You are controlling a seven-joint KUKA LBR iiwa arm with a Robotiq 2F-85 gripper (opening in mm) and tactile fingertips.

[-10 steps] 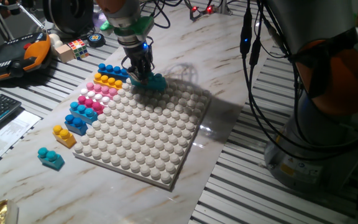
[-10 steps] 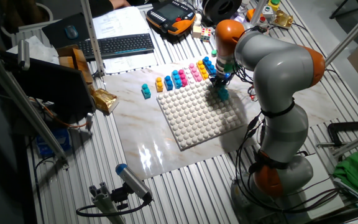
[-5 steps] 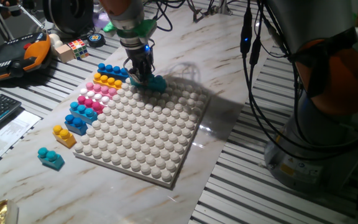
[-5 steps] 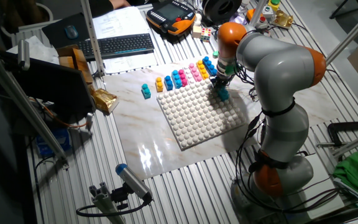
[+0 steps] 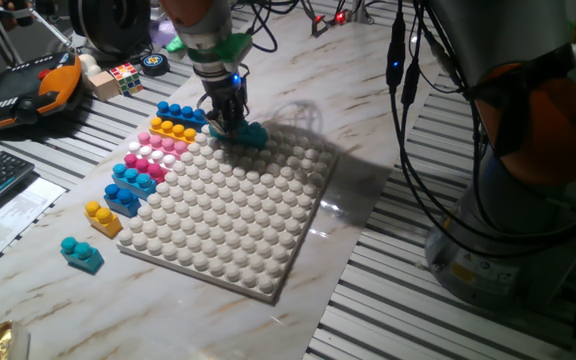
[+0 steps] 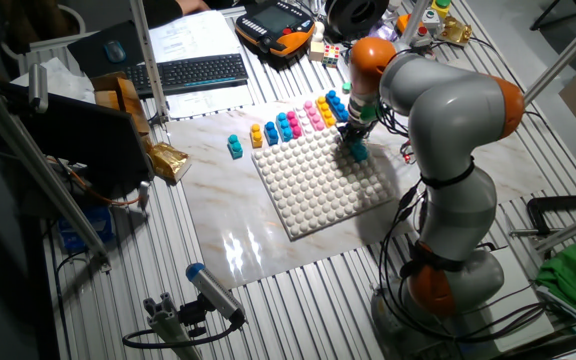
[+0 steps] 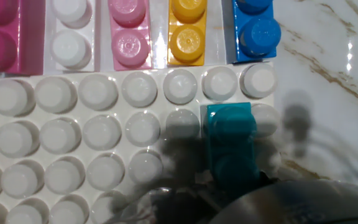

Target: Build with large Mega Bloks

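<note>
Pincer [image 5: 232, 124], pointing straight down, stands over a teal brick [image 5: 251, 133] at the far edge of the white baseplate [image 5: 268, 255], near its corner. The fingers appear closed about the brick's near end, though the hand view blurs the contact, so a firm grip is likely rather than certain. In the hand view the teal brick [image 7: 230, 144] sits among the outermost baseplate studs, one row in from the edge, its long axis running away from that edge.

Beside the baseplate's edge, on the marble surface [image 5: 388, 120], lie the other bricks in a row: blue brick [image 5: 180, 112], yellow-orange brick [image 5: 173, 129], pink bricks [image 5: 148, 160], light blue brick [image 5: 133, 177]. Further off, toward the near corner, a yellow-and-blue pair [image 5: 108, 210] and a lone light blue brick [image 5: 81, 253] rest apart.

Step in hand, as judged: seating the teal brick on the baseplate. The next move calls for opening the fingers and lifting clear without dragging the brick sideways.
</note>
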